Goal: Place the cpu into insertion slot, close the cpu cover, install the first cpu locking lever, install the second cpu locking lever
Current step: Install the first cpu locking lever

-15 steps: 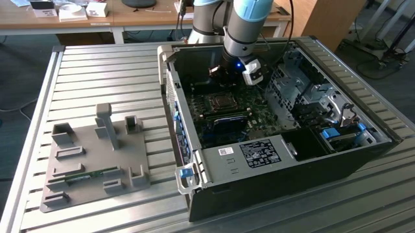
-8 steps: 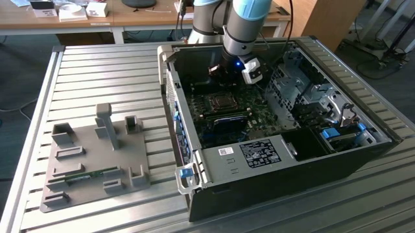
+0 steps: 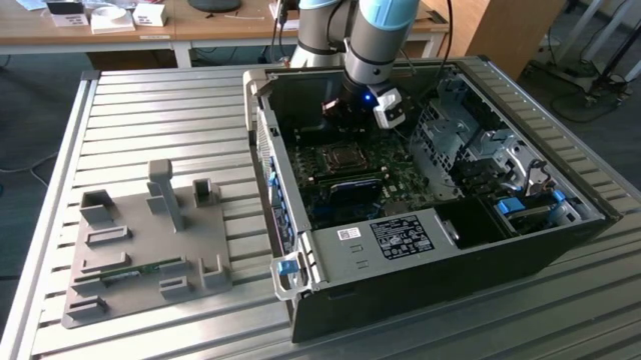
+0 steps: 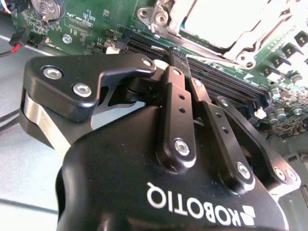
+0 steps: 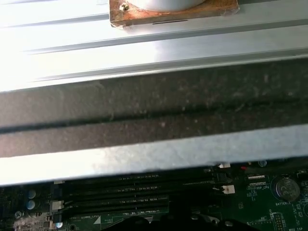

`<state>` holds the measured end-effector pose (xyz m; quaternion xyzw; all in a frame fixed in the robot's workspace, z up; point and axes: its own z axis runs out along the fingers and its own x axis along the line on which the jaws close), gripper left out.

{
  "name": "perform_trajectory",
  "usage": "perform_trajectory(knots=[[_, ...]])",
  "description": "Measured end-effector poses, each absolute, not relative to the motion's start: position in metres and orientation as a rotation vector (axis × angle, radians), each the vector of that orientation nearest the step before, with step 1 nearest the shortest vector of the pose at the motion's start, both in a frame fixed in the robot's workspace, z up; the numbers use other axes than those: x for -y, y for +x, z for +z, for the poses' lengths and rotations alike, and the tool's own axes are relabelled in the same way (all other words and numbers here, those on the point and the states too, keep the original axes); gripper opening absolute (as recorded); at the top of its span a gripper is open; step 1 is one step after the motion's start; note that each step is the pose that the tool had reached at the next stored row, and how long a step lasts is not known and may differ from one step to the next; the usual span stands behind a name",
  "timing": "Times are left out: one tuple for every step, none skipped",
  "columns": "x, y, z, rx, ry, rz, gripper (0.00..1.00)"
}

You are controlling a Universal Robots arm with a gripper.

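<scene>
Silvery cpu (image 3: 344, 156) sits in its socket on the motherboard (image 3: 401, 176), under the cpu cover (image 4: 226, 29). At its twelve o'clock, the gripper (image 4: 177, 57) hovers, fingers pinched together, holding nothing.

A robotics lab or test workshop is indicated. An open computer case (image 3: 431, 172), its green motherboard (image 3: 350, 176) exposed, is laid on a ribbed aluminium worktable (image 3: 150, 120), and the robot arm (image 3: 376, 37) is reached down into it. A grey fixture plate (image 3: 145, 251) with upright holders is set on the table, well apart from the arm toward the exterior view's left. Wooden desks (image 3: 130, 34) with small boxes are seen beyond the arm, and cables (image 3: 591, 82) are strewn on the floor.
</scene>
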<state>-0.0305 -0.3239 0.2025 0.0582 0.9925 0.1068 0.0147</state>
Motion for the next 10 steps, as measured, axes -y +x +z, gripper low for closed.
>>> perform_trajectory(knots=[[0.3239,-0.0306,0.2025,-3.089,0.181,0.333,0.11],[0.3239,-0.0306,0.2026,-3.089,0.181,0.334,0.11],[0.3239,-0.0306,0.2027,-3.089,0.181,0.336,0.11],[0.3238,-0.0306,0.2027,-3.089,0.182,0.337,0.11],[0.3238,-0.0306,0.2028,-3.089,0.182,0.337,0.11],[0.3238,-0.0306,0.2029,-3.089,0.181,0.338,0.11],[0.3238,-0.0306,0.203,-3.089,0.181,0.339,0.11],[0.3238,-0.0306,0.203,-3.089,0.181,0.339,0.11],[0.3238,-0.0306,0.2032,-3.089,0.181,0.34,0.11],[0.3237,-0.0306,0.2032,-3.088,0.181,0.341,0.11]])
